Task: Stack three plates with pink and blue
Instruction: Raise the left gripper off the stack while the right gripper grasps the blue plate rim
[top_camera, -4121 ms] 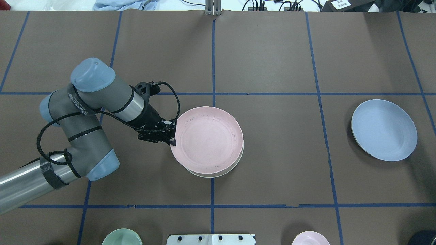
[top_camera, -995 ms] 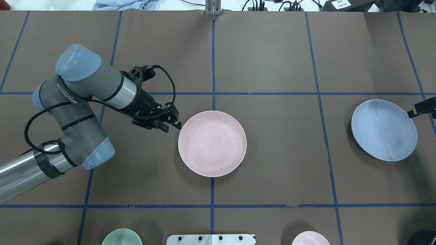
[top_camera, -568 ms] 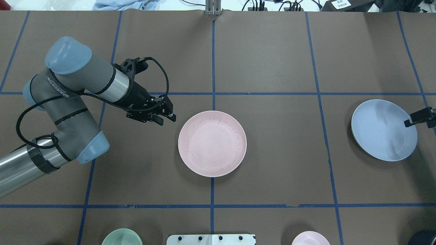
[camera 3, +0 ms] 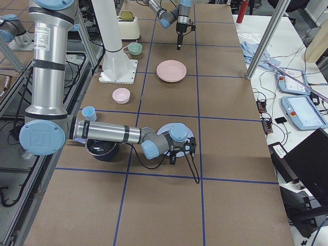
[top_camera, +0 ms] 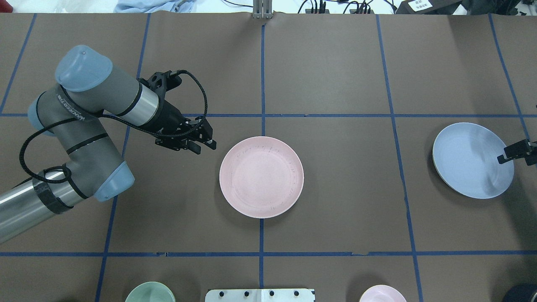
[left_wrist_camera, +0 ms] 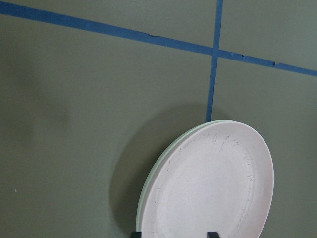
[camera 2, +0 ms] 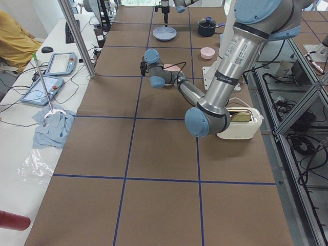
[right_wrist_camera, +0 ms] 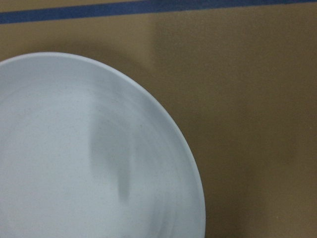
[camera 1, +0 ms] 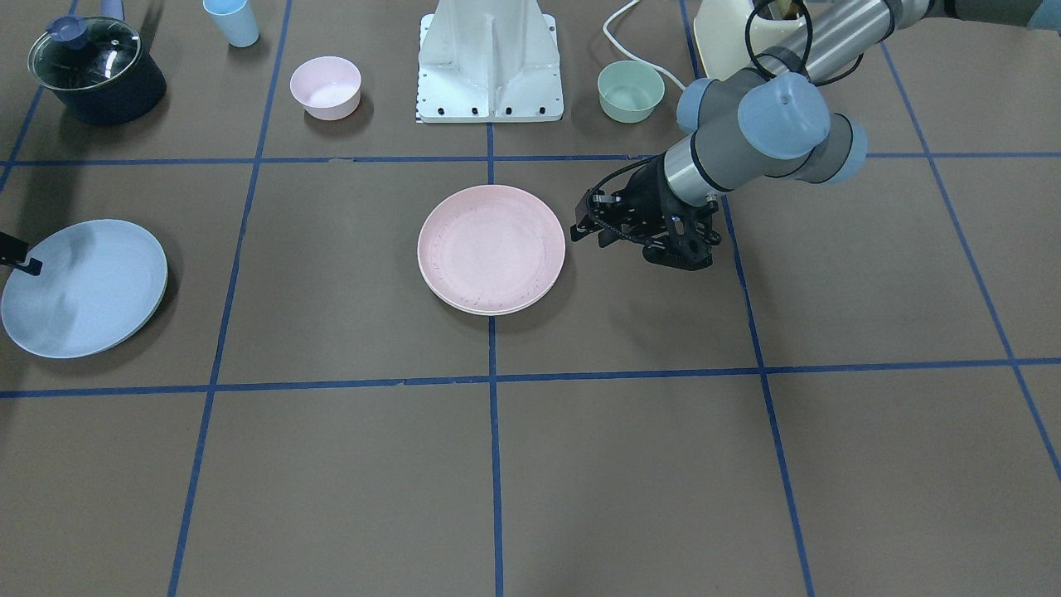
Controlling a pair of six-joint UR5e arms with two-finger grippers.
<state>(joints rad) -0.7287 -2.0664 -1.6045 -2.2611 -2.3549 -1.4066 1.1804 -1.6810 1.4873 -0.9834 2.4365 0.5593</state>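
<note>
Left claw [top_camera: 204, 149]: spread, empty, hung just beside pink plate [top_camera: 261, 177], not touching.
Right claw [top_camera: 514, 153]: only a tip in view, at blue plate's [top_camera: 470, 161] outer rim; released.
Pink plate: seated on cream plate [camera 1: 491, 313], table [top_camera: 335, 201] centre.
Blue plate: alone, well apart, my right side.
Step in hand, as I judged: fetching blue.
Next move called for rim grasp, lift, carry across, level seat atop pink.

pink bowl [camera 1: 326, 86], green bowl [camera 1: 631, 91], lidded pot [camera 1: 95, 70]
</note>
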